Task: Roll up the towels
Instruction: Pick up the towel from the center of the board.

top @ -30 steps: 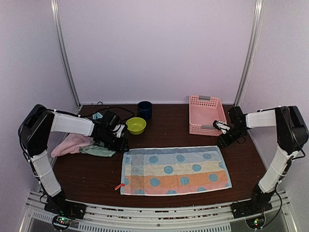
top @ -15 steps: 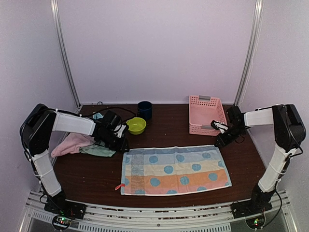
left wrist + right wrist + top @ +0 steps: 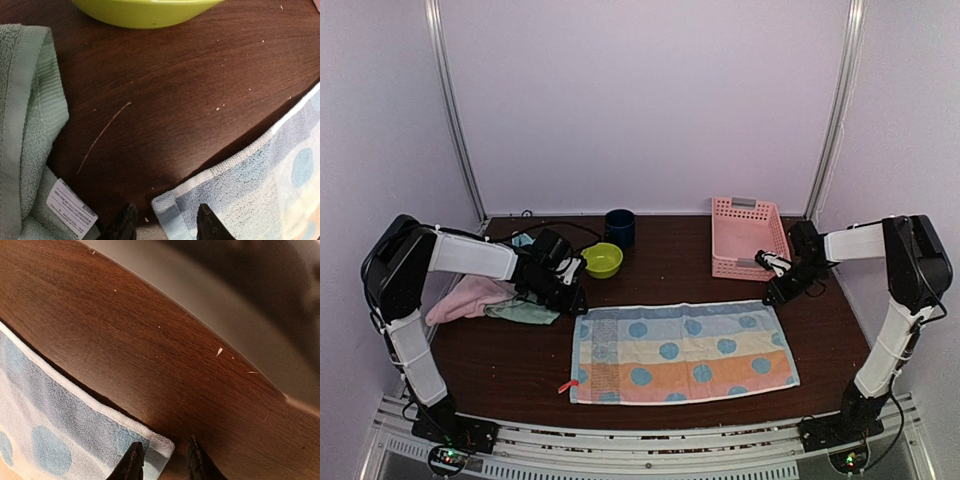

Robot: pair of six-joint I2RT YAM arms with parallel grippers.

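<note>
Dark tabletop [image 3: 665,275] lies under me: my left pincer [image 3: 165,226] and right pincer [image 3: 163,462] have each narrowed but remain unclosed, straddling the far corners of the spotted towel [image 3: 680,352], spread flat near-centre. Once both corners are pinched, rolling can start, I judge.
</note>
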